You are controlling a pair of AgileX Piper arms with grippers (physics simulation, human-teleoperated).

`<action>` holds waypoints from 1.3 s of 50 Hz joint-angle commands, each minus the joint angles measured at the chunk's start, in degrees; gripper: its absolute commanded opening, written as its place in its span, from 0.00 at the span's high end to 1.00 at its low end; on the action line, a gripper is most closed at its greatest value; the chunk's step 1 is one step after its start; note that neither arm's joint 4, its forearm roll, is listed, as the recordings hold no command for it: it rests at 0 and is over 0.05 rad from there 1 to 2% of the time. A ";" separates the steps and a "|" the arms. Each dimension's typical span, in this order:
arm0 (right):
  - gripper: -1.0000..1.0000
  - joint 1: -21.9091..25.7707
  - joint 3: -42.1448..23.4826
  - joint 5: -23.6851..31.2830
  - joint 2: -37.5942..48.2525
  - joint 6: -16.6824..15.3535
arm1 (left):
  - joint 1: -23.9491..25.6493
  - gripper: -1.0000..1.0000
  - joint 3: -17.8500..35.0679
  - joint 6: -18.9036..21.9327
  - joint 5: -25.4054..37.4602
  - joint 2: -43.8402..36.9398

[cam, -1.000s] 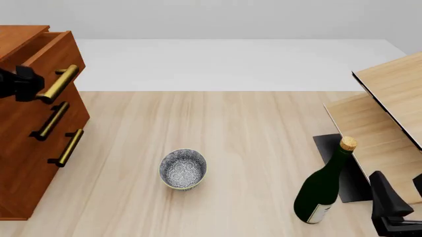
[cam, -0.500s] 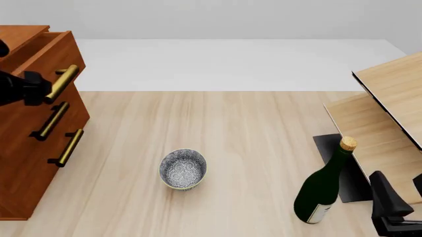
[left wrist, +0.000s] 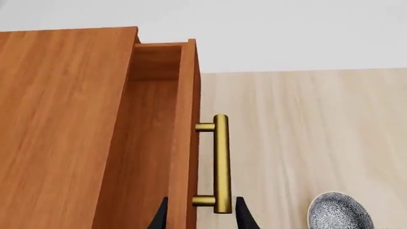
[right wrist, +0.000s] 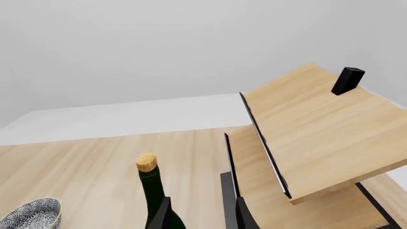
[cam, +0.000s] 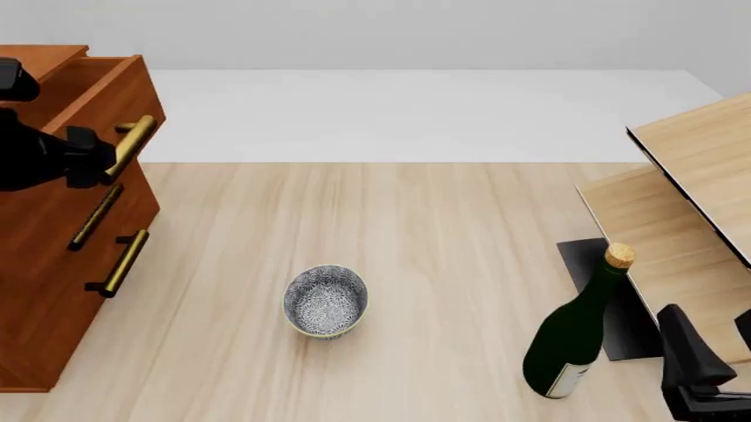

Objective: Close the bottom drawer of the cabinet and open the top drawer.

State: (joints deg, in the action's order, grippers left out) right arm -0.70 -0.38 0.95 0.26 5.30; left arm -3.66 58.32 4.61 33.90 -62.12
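Front view: my left gripper is clamped on the brass handle of the top drawer, which stands pulled out of the cabinet at the worktop's left edge; the bottom drawer sits flush. Left wrist view: fingers straddle the handle's near end. Right wrist view: my right gripper is probably open, with the bottle just beside one finger and nothing between them, by the pale rack.

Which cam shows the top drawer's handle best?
Left wrist view: the top drawer's brass handle shows whole near the middle, its lower end between the left gripper's fingers. Front view shows it small and partly hidden by the arm. Right wrist view misses it.
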 commanded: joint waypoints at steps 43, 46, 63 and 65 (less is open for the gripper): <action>0.00 -0.28 -0.14 -0.13 0.21 0.30 | 11.79 0.00 2.92 -4.81 -2.85 -4.14; 0.00 -0.34 -0.14 -0.19 0.26 0.33 | 12.65 0.00 3.11 -5.26 -3.15 -4.46; 0.00 -0.42 -0.01 -0.07 0.05 0.38 | 15.75 0.00 4.09 -6.89 -4.14 -5.65; 0.00 -0.42 0.00 -0.07 0.01 0.38 | 16.22 0.00 4.40 -6.94 -4.12 -5.75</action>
State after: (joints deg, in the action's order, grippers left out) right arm -1.11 -0.44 0.81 0.41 5.66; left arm 10.59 61.98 -1.60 30.26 -67.18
